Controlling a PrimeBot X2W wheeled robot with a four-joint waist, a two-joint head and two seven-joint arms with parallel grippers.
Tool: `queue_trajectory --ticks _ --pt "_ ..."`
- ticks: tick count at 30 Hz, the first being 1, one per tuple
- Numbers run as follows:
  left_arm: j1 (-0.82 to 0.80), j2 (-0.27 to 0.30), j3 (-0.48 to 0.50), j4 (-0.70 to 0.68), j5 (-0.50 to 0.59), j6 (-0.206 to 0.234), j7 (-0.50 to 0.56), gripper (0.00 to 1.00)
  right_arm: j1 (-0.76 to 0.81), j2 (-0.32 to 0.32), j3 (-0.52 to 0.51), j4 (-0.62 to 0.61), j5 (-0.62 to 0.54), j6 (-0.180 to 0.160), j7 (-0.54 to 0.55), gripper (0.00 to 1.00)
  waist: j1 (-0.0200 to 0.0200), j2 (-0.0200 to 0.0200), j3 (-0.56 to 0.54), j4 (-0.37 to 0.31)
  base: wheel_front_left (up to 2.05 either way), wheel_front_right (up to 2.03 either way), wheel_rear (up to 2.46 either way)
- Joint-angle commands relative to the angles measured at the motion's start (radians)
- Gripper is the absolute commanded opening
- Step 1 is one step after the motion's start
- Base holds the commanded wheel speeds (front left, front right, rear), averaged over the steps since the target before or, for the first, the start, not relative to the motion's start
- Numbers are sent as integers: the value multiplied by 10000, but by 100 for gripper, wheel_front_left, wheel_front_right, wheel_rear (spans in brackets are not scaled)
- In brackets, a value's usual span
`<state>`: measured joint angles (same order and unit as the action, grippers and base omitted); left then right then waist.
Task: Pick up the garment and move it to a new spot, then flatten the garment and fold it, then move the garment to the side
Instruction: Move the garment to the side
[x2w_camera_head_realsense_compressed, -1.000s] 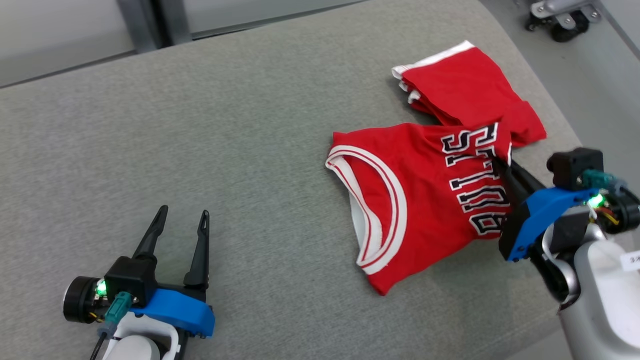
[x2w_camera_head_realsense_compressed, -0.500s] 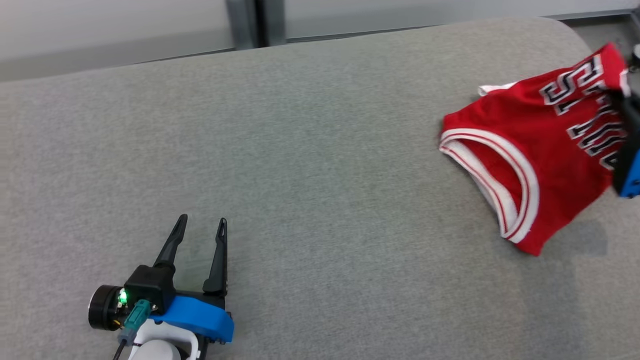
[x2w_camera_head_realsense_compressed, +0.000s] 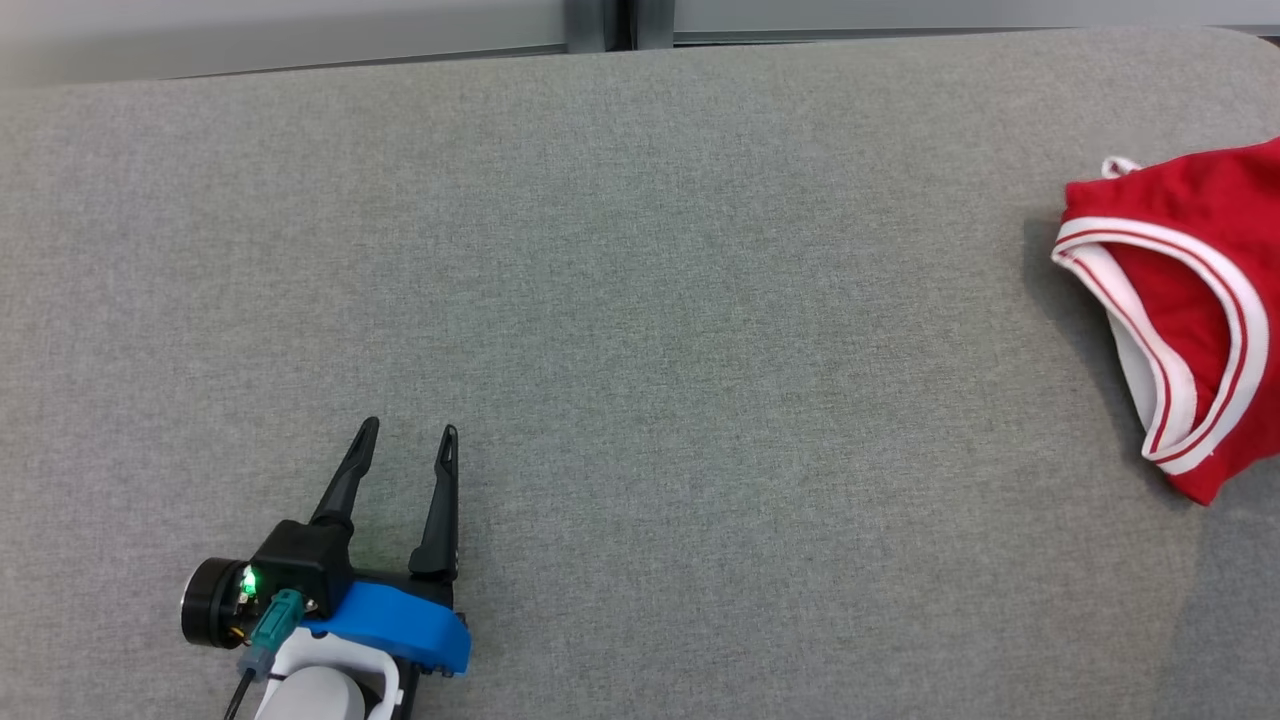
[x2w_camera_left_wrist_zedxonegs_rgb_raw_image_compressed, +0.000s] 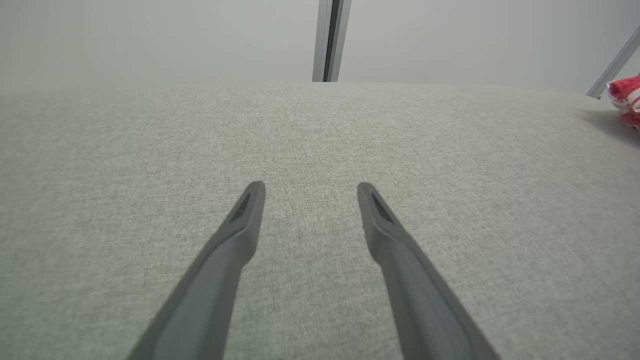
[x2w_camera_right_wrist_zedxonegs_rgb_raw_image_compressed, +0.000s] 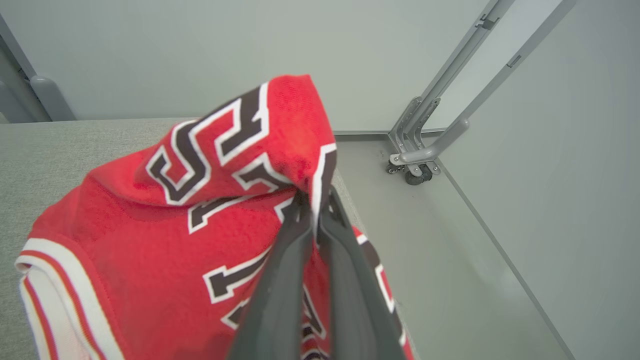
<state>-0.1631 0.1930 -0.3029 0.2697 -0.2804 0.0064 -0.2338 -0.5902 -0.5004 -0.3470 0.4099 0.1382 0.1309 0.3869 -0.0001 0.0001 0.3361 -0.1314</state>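
One step of four is under way, by my read: my right gripper (x2w_camera_right_wrist_zedxonegs_rgb_raw_image_compressed: 315, 200) is clenched on a pinch of the red jersey (x2w_camera_right_wrist_zedxonegs_rgb_raw_image_compressed: 175, 225) by its lettering, holding it up over the right end of the grey padded table (x2w_camera_head_realsense_compressed: 640, 300), so the relocate is mid-way and flatten, fold and set-aside are all left. My left gripper (x2w_camera_head_realsense_compressed: 410, 430) sits spread and empty at the near left of the table, well apart from the jersey. Past the table top there's a pale wall (x2w_camera_left_wrist_zedxonegs_rgb_raw_image_compressed: 150, 40) with a grey post (x2w_camera_left_wrist_zedxonegs_rgb_raw_image_compressed: 330, 40), and off its right end a grey floor (x2w_camera_right_wrist_zedxonegs_rgb_raw_image_compressed: 450, 250) with a castered metal frame (x2w_camera_right_wrist_zedxonegs_rgb_raw_image_compressed: 415, 165).
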Motion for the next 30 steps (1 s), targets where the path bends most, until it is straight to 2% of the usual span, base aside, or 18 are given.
queue_trajectory --ticks 1,2,9,19,23,30 --pt "-135 60 21 5 -5 -3 -58 100 -97 52 -121 51 -187 -3 -133 71 1 -1 12 5 0 0 0" --pt "-141 60 9 1 -1 20 -55 100 -106 180 -247 161 -357 -3 -274 100 1 -1 16 1 0 0 0" --pt "-134 131 -81 -41 -1 71 9 100 -323 810 -265 547 -858 -3 -911 100 1 -1 -43 -227 0 0 0" --pt "-112 111 -129 -22 -96 133 2 100 -232 1089 1078 97 -668 -3 -1507 100 1 -1 -499 -426 0 0 0" --pt "-75 22 -31 69 -269 174 -87 100 -6 1377 1553 -225 -646 -3 -2015 100 1 -1 -873 -308 0 0 0" --pt "215 -225 220 325 -536 236 -248 100 1102 2294 2010 -1025 -570 -3 -3307 100 1 -1 -1741 225 0 0 0"
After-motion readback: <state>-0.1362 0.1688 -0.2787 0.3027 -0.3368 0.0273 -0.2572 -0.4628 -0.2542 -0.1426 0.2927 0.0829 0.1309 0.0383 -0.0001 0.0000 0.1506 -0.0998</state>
